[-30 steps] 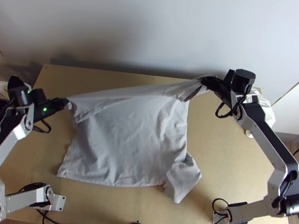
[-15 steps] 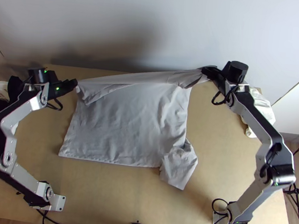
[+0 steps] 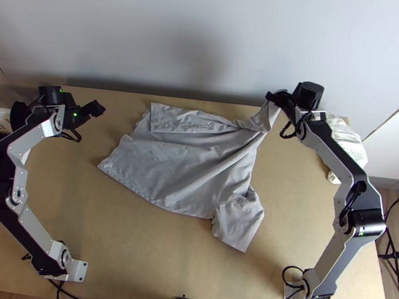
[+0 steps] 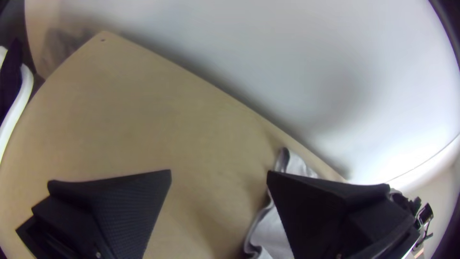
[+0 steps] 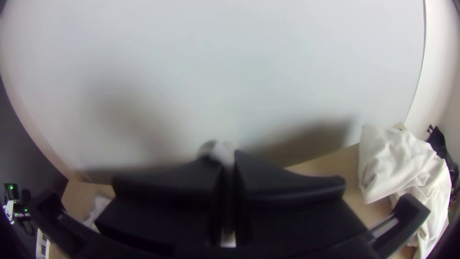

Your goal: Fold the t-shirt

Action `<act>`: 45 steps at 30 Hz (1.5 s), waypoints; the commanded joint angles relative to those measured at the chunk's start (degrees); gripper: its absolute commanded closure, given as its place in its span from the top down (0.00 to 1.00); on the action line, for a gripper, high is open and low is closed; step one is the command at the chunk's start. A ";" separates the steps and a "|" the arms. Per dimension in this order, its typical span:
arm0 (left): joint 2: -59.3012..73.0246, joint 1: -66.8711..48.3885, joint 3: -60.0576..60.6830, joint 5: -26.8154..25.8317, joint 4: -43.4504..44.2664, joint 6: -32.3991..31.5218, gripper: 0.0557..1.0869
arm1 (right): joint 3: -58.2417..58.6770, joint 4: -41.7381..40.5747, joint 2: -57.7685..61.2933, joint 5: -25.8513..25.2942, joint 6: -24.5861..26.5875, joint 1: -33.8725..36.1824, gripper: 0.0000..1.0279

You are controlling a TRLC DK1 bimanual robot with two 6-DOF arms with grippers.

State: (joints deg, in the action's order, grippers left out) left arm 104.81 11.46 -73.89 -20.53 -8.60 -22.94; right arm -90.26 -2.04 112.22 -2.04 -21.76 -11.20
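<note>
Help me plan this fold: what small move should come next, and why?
I'd probably bring the left gripper to the t-shirt at its far left corner and close there: its fingers are open and hold no cloth, that corner lies loose, and the right gripper pinches the raised far right part.

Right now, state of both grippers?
Left black two-fingered gripper: open, holding nothing.
Right black two-fingered gripper: closed on the light grey cloth t-shirt, pinching its far right part.
</note>
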 commanded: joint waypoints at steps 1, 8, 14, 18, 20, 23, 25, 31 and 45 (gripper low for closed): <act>-7.87 -4.26 3.57 -0.82 -2.21 1.67 0.95 | 0.52 0.02 -0.60 0.37 0.75 -1.89 0.03; -9.98 -8.65 2.43 -0.91 -2.03 -0.09 0.95 | 2.46 -0.07 -4.12 0.37 1.02 -3.92 0.03; -5.59 -15.86 1.47 -0.91 -1.24 1.41 0.95 | 3.42 0.02 -5.70 0.37 1.19 -4.00 0.03; 1.01 -17.97 -2.67 -0.91 -2.56 1.23 0.95 | 4.48 0.11 -7.20 0.37 1.28 -4.00 0.03; 3.55 -18.58 -4.86 -1.09 -4.23 -0.09 0.95 | 5.00 0.29 -7.90 0.37 1.72 -4.00 0.03; 6.72 -19.90 -7.15 -0.91 -5.99 -0.97 0.95 | 5.62 0.37 -8.69 0.37 1.98 -3.92 0.03; 8.74 -20.43 -8.03 -0.82 -5.90 -1.14 0.95 | 5.71 0.37 -9.04 0.37 2.16 -3.92 0.03; 13.05 -20.78 -10.84 0.23 -6.34 -1.85 0.95 | 5.36 0.46 -9.39 0.37 2.16 -4.44 0.03; 15.68 -22.71 -13.12 2.60 -5.02 -4.04 0.95 | 5.80 0.73 -10.27 0.20 1.98 -5.23 0.03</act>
State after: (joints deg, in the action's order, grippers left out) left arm 119.00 -10.44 -85.60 -18.96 -14.09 -25.74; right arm -84.84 -1.45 102.63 -1.69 -19.66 -16.16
